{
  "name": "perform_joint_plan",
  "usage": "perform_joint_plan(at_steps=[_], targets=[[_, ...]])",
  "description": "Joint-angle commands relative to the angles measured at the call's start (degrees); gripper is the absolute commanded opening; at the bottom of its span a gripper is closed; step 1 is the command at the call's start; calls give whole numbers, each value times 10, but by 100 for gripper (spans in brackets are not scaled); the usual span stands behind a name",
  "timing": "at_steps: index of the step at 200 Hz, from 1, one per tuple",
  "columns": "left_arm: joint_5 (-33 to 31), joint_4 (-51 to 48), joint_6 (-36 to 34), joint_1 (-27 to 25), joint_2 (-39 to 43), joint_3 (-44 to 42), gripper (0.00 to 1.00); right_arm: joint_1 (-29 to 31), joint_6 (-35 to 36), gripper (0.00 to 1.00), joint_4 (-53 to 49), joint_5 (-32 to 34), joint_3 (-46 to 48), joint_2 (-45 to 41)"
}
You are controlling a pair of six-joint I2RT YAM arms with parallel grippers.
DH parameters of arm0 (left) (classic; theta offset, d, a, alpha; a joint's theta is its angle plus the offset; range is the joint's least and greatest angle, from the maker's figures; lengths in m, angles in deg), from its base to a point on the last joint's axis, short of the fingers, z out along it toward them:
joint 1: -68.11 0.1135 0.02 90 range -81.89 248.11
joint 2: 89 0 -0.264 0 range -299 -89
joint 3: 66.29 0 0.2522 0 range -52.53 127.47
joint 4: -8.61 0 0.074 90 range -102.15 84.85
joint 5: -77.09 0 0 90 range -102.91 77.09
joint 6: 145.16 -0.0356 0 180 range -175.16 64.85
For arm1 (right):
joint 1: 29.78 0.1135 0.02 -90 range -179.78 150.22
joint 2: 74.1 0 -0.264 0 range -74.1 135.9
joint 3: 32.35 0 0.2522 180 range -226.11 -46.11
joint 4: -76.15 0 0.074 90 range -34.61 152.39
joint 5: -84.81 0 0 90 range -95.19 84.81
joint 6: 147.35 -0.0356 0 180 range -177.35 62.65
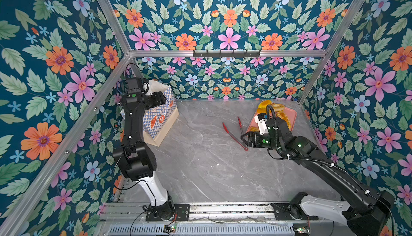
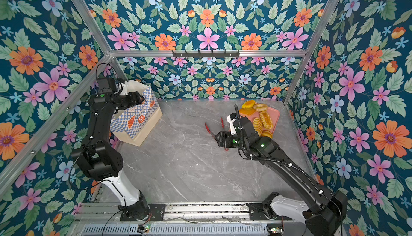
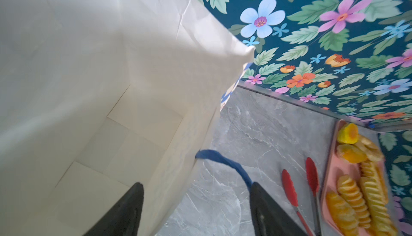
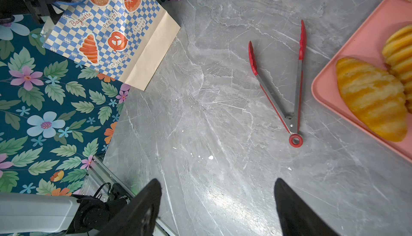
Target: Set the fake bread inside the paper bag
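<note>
The paper bag (image 1: 160,116) (image 2: 136,116) stands open at the back left. Its cream inside (image 3: 111,67) fills about the left half of the left wrist view. My left gripper (image 3: 196,184) (image 1: 166,100) is open at the bag's top rim. One finger is inside the bag, the other outside beside the blue cord handle (image 3: 223,159). The bag's wall runs between the jaws, not pinched. The fake bread (image 1: 281,112) (image 2: 263,121) (image 4: 370,99) lies on a pink tray (image 2: 275,112) at the back right. My right gripper (image 4: 217,179) (image 1: 243,138) hangs open and empty over the table, near the tray's front corner.
Red-tipped tongs (image 1: 234,132) (image 4: 296,85) lie spread open on the grey marble table, between the tray and the middle, with their ring end close to my right gripper. Flowered walls close in the back and both sides.
</note>
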Motion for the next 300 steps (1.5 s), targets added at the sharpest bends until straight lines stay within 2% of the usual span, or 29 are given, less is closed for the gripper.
perform_joint_plan(at_steps=[1,34,80,116,196,255,300], targets=[[-61,-11,-21,-9,0,-1,70,0,-1,79,8,-7,-1,0],[-87,-13,-24,-22,5,-3,50,0,-5,79,11,-6,1,0],[-100,-21,-25,-43,10,-4,26,0,-11,79,11,3,3,-2],[-99,-32,-16,-67,24,-10,0,0,-11,79,2,27,1,-9],[-101,-24,65,-149,134,-105,0,-7,-11,79,-79,106,-27,-8],[-136,5,162,-240,217,-209,0,-85,-21,79,-91,62,-11,-7],[-183,15,222,-323,238,-235,0,-90,-12,79,-94,66,-15,11]])
